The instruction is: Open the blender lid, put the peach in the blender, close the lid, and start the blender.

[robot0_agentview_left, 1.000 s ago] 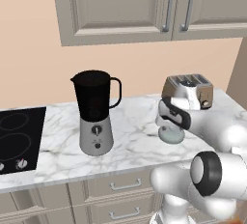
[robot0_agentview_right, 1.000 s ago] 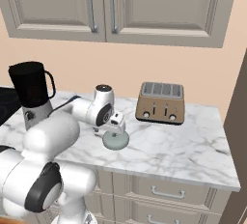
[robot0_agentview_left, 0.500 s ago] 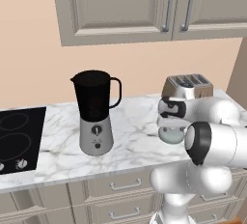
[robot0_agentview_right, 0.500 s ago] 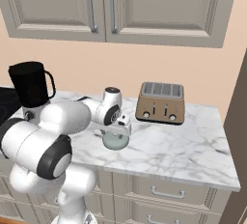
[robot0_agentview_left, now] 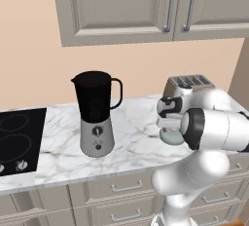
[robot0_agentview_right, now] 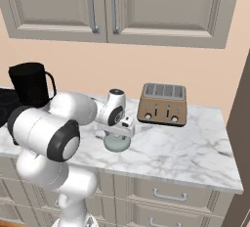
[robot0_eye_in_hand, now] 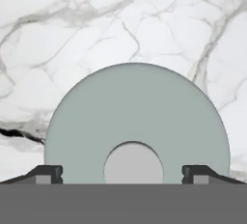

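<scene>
The lid (robot0_eye_in_hand: 136,121) is seen lying flat on the marble counter (robot0_eye_in_hand: 96,20), centre-low in the hand view, small knob (robot0_eye_in_hand: 133,162) facing up. Prob a light, stiff plastic dome w/ a smooth, likely slick surface, so the rim looks awkward to pinch; the knob is judged the best spot to take hold. In the left base view it sits mid-right (robot0_agentview_left: 170,136), just in front of the toaster (robot0_agentview_left: 188,84) and well apart from the blender (robot0_agentview_left: 97,113), whose jar mouth is uncovered. No peach to be made out anywhere.

Gripper (robot0_eye_in_hand: 122,174) is held right above the lid, pointing straight down, jaws spread wide w/ a fingertip either side of the knob, nothing gripped. Arm is folded low over the counter, forearm roughly level, wrist bent down, seen mid-left in the right base view (robot0_agentview_right: 118,132).
</scene>
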You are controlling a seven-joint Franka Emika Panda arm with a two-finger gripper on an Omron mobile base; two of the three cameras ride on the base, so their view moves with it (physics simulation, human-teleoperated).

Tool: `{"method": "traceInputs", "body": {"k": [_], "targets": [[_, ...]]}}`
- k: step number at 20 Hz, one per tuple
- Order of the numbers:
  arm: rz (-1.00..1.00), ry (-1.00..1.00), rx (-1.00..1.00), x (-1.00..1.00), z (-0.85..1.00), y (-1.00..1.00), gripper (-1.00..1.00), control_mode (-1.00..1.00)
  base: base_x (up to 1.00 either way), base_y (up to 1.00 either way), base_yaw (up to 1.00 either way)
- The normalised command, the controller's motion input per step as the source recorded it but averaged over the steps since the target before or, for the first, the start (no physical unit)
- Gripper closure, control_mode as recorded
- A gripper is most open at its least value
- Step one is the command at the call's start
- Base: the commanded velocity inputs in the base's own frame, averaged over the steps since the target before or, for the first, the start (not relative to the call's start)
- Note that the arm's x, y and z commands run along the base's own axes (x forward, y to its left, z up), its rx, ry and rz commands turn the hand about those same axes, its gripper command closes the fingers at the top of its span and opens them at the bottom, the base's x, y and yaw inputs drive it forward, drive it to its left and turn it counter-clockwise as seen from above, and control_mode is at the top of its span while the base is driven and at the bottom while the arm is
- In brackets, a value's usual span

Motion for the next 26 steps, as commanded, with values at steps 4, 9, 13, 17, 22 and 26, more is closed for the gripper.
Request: {"method": "traceInputs", "body": {"k": [4,9,13,17,22,26], "targets": [[0.0,0.0,0.0,0.12,-0.19,-0.12,-1.0,-1.0,0.0,0.0,0.0],[0.0,0.0,0.0,-0.06,-0.41,0.04,1.0,-1.0,0.0,0.0,0.0],[0.0,0.0,0.0,0.0,-0.2,0.19,1.0,-1.0,0.0,0.0,0.0],[-0.01,0.0,0.0,-0.09,0.02,0.11,1.0,-1.0,0.0,0.0,0.0],[-0.01,0.0,0.0,-0.3,0.57,0.0,1.0,-1.0,0.0,0.0,0.0],[0.0,-0.02,0.0,-0.22,0.93,0.11,1.0,-1.0,0.0,0.0,0.0]]}}
